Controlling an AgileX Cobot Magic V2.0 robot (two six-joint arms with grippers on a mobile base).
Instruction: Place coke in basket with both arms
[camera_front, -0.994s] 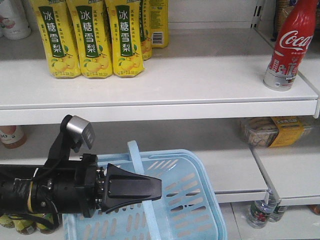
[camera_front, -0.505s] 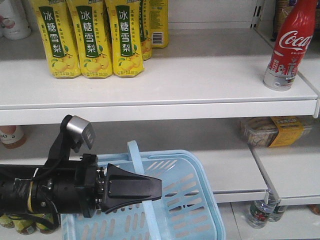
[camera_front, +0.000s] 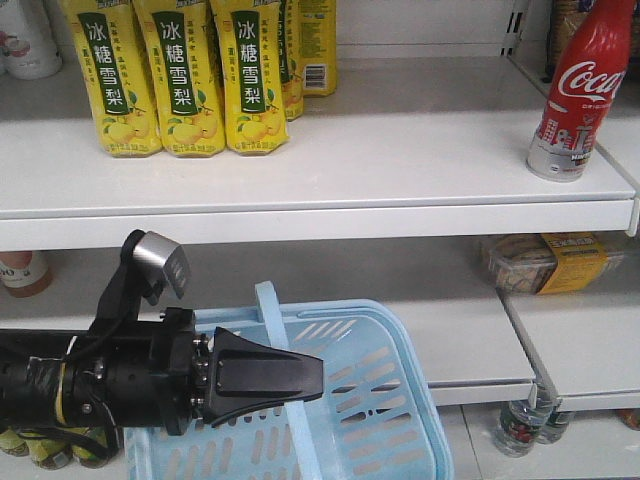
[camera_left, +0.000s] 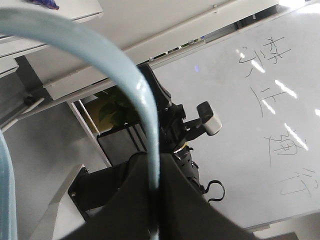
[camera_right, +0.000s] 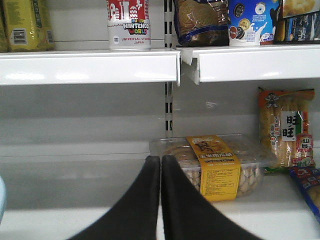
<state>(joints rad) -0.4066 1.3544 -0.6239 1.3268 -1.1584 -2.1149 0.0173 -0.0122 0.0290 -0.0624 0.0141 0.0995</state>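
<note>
The left end effector (camera_front: 310, 376) pinches the hoop handle (camera_front: 272, 310) of the light blue slotted plastic basket (camera_front: 390, 400), so the carrying step looks to be in hand. The tall red Coca-Cola can (camera_front: 577, 90) stands at the right end of the upper shelf (camera_front: 400, 170). The right end effector (camera_right: 161, 165), pressed together and empty, would next need to rise, spread and grasp it.

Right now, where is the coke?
In the front view, the coke stands upright at the right end of the upper shelf, far right of the yellow drink cartons, up and right of the basket.
</note>
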